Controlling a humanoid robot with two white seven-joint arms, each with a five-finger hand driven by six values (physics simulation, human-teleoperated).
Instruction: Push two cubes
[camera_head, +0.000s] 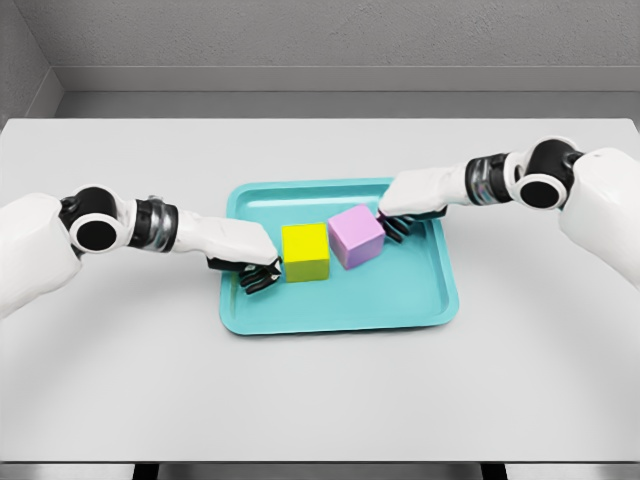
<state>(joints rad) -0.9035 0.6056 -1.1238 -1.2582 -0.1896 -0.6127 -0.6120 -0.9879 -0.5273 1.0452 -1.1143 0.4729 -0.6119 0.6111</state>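
Note:
A yellow cube and a purple cube sit side by side inside a teal tray, nearly touching at their inner edges. My left hand reaches in from the left, its dark fingers loosely curled against the yellow cube's left face. My right hand comes from the right, its fingers pressed to the purple cube's right side. Neither hand wraps around a cube. The purple cube is turned slightly askew.
The tray lies in the middle of a light grey table. A grey wall runs behind the table's far edge. Both white forearms lie low over the table on either side of the tray.

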